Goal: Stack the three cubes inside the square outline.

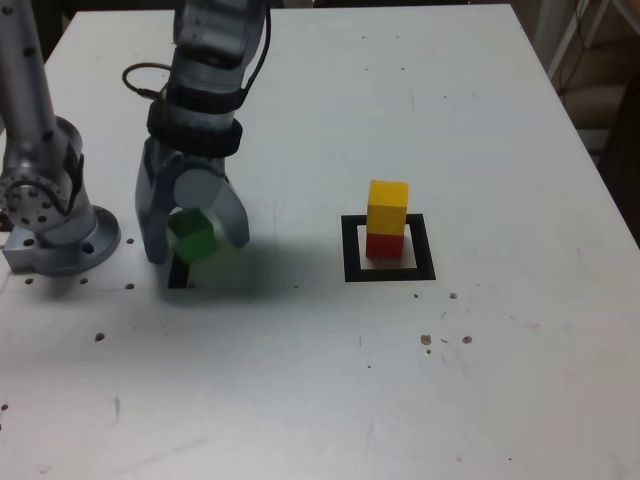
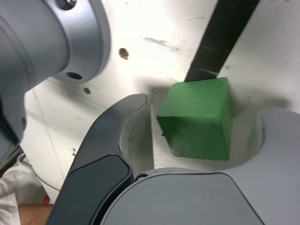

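The wrist view cuts off part of the end effector [image 2: 206, 133].

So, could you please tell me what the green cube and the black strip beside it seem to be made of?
The green cube looks like painted wood or matte plastic: solid colour, slightly mottled faces, no shine. The black strip looks like tape or a painted band, seemingly flat on the tabletop, with pale scuffs near its end.

In the exterior view, the yellow cube atop the red cube [image 1: 386, 219] blocks centre-right; bare white tabletop [image 1: 300, 385] spans the lower frame.
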